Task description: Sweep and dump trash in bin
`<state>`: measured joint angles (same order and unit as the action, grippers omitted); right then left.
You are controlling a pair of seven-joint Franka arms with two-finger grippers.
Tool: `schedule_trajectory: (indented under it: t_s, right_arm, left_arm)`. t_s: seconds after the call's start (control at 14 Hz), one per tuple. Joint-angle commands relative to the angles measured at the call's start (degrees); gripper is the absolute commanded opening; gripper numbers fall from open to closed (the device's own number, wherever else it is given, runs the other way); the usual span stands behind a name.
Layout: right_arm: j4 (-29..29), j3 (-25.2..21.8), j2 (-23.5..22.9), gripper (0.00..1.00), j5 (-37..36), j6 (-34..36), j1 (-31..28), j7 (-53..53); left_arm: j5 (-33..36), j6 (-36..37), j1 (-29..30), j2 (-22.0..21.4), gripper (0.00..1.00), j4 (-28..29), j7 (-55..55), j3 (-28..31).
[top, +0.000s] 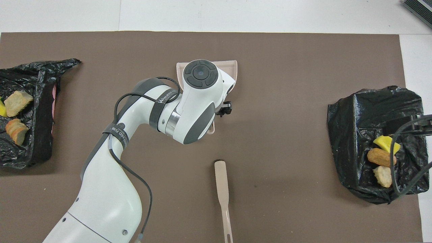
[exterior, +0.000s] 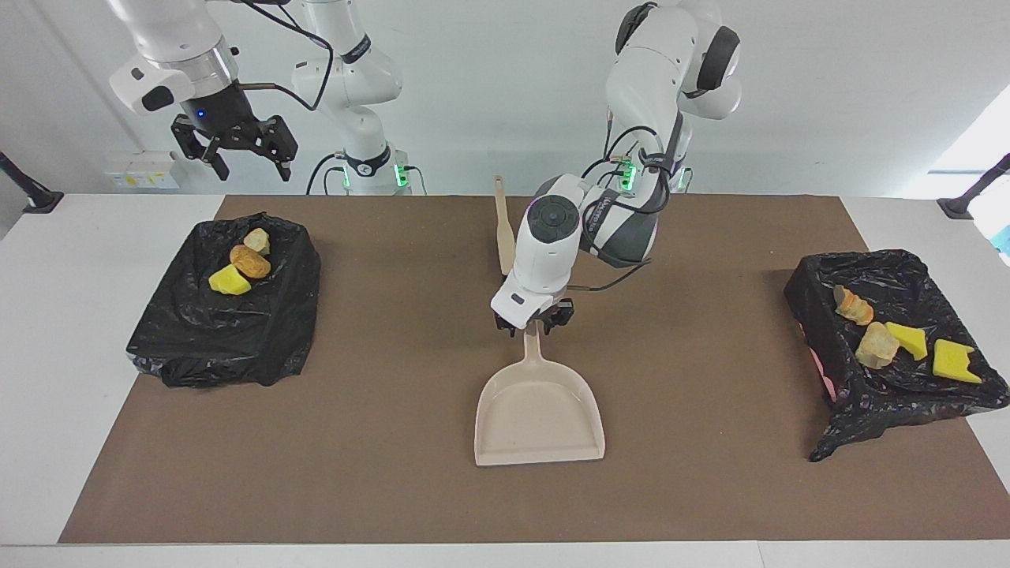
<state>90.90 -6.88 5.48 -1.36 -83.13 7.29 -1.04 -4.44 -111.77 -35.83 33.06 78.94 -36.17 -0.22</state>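
Where the left gripper (exterior: 534, 322) meets the dustpan (exterior: 539, 414) handle, finger state indiscernible; right gripper (exterior: 237, 150) fingers spread, holding nothing.

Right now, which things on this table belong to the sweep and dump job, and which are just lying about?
Job: dustpan, left hand at its handle; brush; sponge chunks; bin at the right arm's end, right hand waiting above it; bin at the left arm's end.
Lying about: brown mat; black stand at a table corner.
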Motion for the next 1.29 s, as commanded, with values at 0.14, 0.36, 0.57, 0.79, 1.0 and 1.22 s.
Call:
schedule_trajectory:
  t_s: [0.14,0.36,0.57,0.79,1.0,1.22]
  right_arm:
    - [0.15,0.38,0.23,1.00,0.40,-1.77,0.35,-1.34]
    - [1.03,0.29,0.67,1.00,0.40,-1.86,-0.17,-1.34]
    - [1.03,0.03,0.67,1.00,0.40,-1.51,-0.44,-0.90]
    - [0.68,-0.41,0.50,1.00,0.40,-1.51,-0.70,-0.73]
    - [0.68,0.12,0.67,1.00,-0.92,-0.19,-0.61,0.41]
    - [1.03,-0.41,0.76,1.00,-0.92,-0.37,-0.79,1.21]
  left_arm:
    - [-0.40,2.95,4.44,-8.27,1.00,5.17,0.48,1.18]
    - [1.27,4.19,8.83,-8.97,1.00,4.64,4.42,1.27]
    - [0.93,4.72,14.37,-10.81,1.00,4.55,11.53,1.27]
    - [0.58,9.53,20.52,-13.71,1.00,4.73,21.46,1.27]
    - [0.58,13.76,26.14,-17.93,1.00,5.43,30.95,1.36]
    - [0.66,16.94,30.19,-22.75,1.00,8.40,37.36,1.36]
